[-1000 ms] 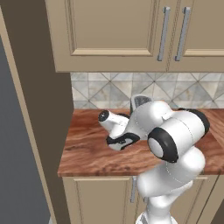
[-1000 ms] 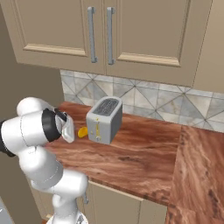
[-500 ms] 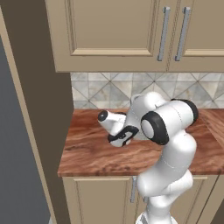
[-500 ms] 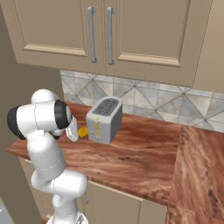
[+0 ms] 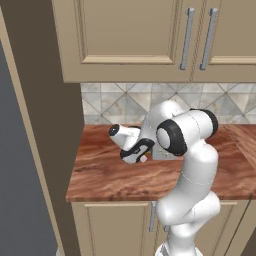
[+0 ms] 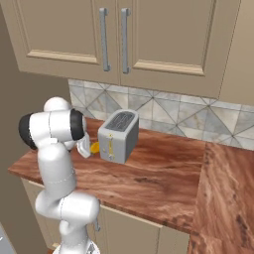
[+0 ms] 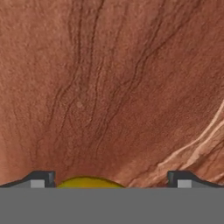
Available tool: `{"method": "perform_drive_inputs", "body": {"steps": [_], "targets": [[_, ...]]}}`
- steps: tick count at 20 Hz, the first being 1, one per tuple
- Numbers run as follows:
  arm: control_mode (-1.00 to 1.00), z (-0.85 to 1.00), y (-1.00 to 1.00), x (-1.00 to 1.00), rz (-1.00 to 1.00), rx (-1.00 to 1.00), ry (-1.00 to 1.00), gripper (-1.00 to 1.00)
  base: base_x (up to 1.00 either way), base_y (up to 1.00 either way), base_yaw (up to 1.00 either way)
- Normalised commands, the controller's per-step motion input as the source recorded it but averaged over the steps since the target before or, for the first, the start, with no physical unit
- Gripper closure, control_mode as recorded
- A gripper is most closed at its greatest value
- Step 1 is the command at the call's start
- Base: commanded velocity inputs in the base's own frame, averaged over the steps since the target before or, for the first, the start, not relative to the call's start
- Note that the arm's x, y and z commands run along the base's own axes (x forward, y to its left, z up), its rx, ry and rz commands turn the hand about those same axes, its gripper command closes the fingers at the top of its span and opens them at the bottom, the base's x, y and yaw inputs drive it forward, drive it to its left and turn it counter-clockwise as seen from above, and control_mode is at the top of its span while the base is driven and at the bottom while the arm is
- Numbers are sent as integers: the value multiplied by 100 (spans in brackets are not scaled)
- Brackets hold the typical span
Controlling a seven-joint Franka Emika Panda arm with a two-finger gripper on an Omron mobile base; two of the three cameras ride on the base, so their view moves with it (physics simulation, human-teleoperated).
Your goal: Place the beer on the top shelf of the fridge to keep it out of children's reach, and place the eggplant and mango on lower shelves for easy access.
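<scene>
While the mango (image 6: 94, 147) lay on the counter (image 6: 163, 183) just beside the toaster's (image 6: 118, 135) left side, toward the back wall, the gripper (image 7: 107, 180) was down level with it, jaws spread wide and empty. Bare counter stretched toward the front edge and the right corner.

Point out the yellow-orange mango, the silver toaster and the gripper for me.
small rounded yellow-orange mango (image 7: 89, 182), hand view, its top curve between the fingertips
boxy silver toaster (image 6: 119, 137), right base view, its front side panel
gripper (image 7: 111, 180), hand view, midway between its open fingertips
</scene>
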Motion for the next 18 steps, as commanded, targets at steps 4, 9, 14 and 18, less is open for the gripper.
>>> {"method": "perform_drive_inputs", "body": {"steps": [4, 9, 14, 18], "targets": [[-100, -25, -16, 17, 0, 0, 5, -100, 0, 0, 0], [-100, -10, -15, -3, 3, 0, 6, -100, 0, 0, 0], [-100, 0, -9, -32, 8, 0, 0, -100, 0, 0, 0], [-100, 11, -18, -25, 5, 0, -6, -100, 0, 0, 0]]}}
